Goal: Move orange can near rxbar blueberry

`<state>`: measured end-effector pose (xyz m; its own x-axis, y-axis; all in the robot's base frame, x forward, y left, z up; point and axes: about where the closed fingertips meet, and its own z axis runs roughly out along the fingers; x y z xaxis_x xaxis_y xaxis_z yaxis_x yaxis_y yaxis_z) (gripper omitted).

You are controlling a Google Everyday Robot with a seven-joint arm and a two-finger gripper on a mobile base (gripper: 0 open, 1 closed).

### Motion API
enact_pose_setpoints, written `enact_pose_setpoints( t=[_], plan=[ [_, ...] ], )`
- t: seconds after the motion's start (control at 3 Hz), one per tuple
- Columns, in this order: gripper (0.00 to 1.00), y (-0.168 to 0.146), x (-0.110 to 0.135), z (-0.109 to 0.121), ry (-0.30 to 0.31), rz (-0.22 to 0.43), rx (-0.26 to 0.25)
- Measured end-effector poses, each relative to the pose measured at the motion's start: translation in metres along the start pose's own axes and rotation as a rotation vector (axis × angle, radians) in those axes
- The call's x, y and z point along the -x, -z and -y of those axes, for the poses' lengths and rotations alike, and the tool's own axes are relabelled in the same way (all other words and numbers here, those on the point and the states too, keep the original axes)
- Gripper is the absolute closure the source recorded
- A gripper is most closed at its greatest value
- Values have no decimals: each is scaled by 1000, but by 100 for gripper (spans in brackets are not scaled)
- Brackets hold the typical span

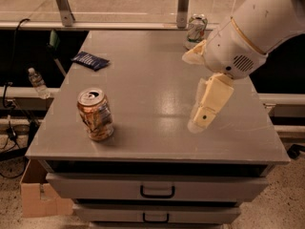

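The orange can [96, 115] stands upright near the front left of the grey table [157, 85], silver top and pull tab showing. The rxbar blueberry [90, 60], a flat dark navy wrapper, lies at the back left of the table, well behind the can. My gripper [190, 92] hangs over the right half of the table, far right of the can, open and empty. One cream finger [208, 104] points down toward the front; the other finger [194, 55] sits higher, toward the back.
A white-and-green can [196, 30] stands at the back right edge, behind my arm. A glass rail with metal posts runs behind the table. Drawers sit below the front edge. A water bottle [36, 82] and a cardboard box [40, 194] are on the left.
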<state>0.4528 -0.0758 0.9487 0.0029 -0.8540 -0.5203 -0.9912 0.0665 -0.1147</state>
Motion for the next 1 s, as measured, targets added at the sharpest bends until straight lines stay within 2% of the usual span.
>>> enact_pose_setpoints(
  t=[0.33, 1.0],
  plan=[
    [0, -29, 22, 1, 18, 69, 31],
    [0, -96, 79, 7, 78, 263, 106]
  ],
)
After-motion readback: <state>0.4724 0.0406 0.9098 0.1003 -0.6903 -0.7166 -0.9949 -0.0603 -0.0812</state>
